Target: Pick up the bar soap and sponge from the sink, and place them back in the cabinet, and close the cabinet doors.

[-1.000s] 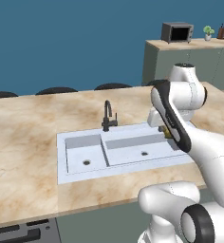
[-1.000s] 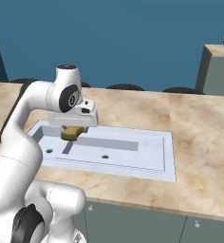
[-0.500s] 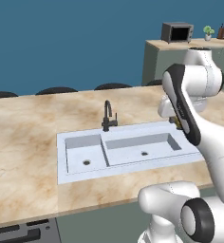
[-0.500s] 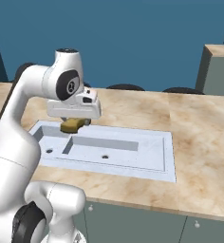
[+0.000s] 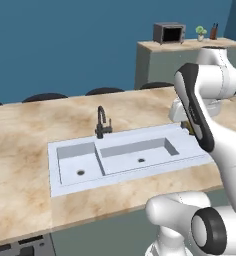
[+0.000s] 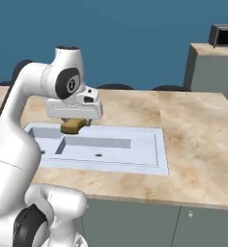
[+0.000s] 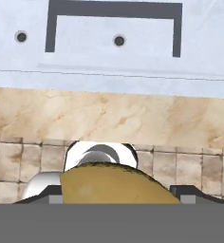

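My gripper (image 6: 74, 124) is shut on the sponge (image 6: 73, 127), a mustard-brown block held in the air above the left part of the sink (image 6: 152, 166). In the hand view the sponge (image 7: 118, 186) sits between my fingertips (image 7: 57, 198) at the bottom, with the sink (image 7: 133, 71) and its two drains far below. The pale double-basin sink (image 5: 121, 172) has both basins bare, and a black faucet (image 5: 101, 122) stands behind it. The bar soap is out of view; the cabinet and the cabinet doors are in view below the counter.
Marble counter (image 5: 20, 165) surrounds the sink. A microwave (image 5: 169, 33) and a small plant (image 5: 201, 33) stand on a grey-green unit at the back right. Dark stool tops (image 5: 44, 96) line the counter's far edge. Tiled floor (image 7: 199, 166) lies below the counter's near edge.
The arm has risen, lifting the sponge higher above the sink, and the hand has swung toward the near edge of the counter.
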Available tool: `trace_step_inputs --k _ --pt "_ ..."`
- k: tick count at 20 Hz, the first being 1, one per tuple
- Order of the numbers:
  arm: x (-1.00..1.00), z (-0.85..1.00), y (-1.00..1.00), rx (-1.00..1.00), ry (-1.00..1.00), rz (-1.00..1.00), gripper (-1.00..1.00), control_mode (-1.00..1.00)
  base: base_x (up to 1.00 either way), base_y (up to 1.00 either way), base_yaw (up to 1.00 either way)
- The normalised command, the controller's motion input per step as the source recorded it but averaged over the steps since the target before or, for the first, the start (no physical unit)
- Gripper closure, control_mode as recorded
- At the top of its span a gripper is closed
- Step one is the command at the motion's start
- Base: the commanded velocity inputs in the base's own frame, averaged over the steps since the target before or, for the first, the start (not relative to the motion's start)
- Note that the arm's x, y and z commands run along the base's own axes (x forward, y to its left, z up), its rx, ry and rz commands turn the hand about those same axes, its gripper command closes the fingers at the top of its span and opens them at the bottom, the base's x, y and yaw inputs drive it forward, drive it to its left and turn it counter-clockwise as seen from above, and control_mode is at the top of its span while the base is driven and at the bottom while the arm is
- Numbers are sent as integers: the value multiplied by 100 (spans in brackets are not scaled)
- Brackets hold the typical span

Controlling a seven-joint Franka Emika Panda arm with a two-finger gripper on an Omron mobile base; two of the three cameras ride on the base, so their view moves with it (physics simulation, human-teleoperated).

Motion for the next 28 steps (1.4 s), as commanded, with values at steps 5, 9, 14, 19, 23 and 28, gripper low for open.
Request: trace_step_inputs --k 5,9,14,19,23,28 --pt "0 0 0 0 0 0 100 100 -51 -42 -45" --pt "0 0 0 0 0 0 100 100 -42 -36 -51" --pt "0 0 0 0 0 0 100 100 -27 -29 -53" --pt "0 0 0 0 0 0 100 100 0 -12 -57" --pt "0 0 0 0 0 0 100 100 0 -10 -59" --pt "0 0 0 0 0 0 100 100 0 -11 -60"
